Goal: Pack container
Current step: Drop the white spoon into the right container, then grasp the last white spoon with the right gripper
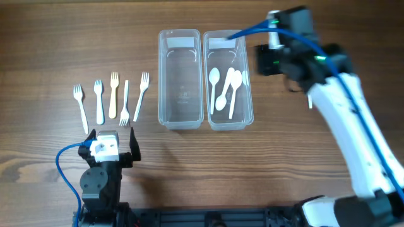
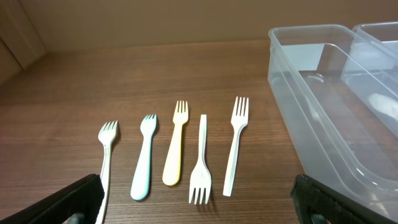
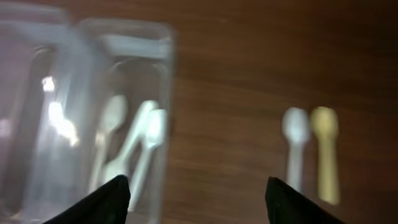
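On the wooden table (image 1: 57, 38) two clear plastic containers stand side by side in the middle, with their long walls touching or almost touching. The left container (image 1: 180, 88) has nothing inside. The right container (image 1: 250, 101) holds several white spoons (image 1: 214, 77), which lie along its length two with the bowls toward the far side and the middle one with its bowl toward the near side. Left of the containers, five forks lie in a row on the table: a small white fork (image 2: 106, 162) at the far left, then a pale blue fork (image 2: 144, 165), a yellow fork (image 2: 175, 152), a white fork (image 2: 200, 168) that is turned around so its tines point to the near side, and a longer white fork (image 2: 236, 143) nearest to the left container. The left gripper (image 1: 112, 133) hangs just near of this row, its fingers spread wide, and there is nothing between them. The right arm reaches from the near right corner to the far side, and the right gripper (image 3: 199, 193) is above the table just beside the right wall of the right container. Its fingers are apart and hold nothing. The right wrist view is blurred, but it shows two more spoons lying on the table right of the containers, a white spoon (image 3: 295, 134) and a yellowish spoon (image 3: 324, 137), close together and parallel
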You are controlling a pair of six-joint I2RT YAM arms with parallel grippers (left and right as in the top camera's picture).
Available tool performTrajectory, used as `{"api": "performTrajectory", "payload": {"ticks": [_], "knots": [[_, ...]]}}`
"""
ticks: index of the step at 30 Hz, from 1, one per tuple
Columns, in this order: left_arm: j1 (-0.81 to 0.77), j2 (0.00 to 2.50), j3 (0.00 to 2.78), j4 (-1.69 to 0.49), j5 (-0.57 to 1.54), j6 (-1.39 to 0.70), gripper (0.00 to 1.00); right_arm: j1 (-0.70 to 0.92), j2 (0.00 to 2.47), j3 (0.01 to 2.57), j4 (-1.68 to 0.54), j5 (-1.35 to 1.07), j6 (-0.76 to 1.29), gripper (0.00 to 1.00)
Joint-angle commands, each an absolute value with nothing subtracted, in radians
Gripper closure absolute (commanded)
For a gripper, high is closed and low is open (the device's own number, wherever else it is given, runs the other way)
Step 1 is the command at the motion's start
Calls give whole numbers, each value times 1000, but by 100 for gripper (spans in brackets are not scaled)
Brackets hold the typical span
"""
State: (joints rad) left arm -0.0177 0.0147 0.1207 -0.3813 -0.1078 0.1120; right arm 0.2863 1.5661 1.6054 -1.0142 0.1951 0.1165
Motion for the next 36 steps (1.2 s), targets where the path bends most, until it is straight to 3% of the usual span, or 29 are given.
{"api": "performTrajectory", "payload": {"ticks": [1,14,36], "knots": [[-20,9,116,-381,-106,124,0,175,1582,1601,-1061,333,54,29],[-20,9,116,-381,-106,124,0,-146,1819,1526,-959,143,-52,29],[-20,9,116,-381,-106,125,0,-164,2053,1463,-830,69,-158,33]]}}
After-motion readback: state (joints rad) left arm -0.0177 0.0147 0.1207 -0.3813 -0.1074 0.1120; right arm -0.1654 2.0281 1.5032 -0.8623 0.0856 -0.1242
